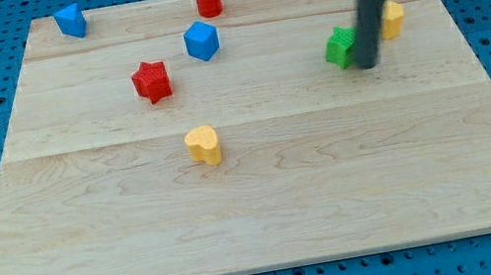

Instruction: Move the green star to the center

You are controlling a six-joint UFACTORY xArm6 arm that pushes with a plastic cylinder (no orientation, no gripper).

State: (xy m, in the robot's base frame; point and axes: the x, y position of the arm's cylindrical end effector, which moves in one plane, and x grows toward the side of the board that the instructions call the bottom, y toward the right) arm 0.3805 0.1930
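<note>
My tip [367,63] – a bare rod, no gripper to report – touches the right side of the green star [341,46] near the bench [335,192] right edge. Task barely begun – the star must travel left toward centre.

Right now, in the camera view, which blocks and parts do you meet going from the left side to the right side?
Blue block → red star → yellow heart → blue cube → red cylinder → green star → my tip → yellow block.
</note>
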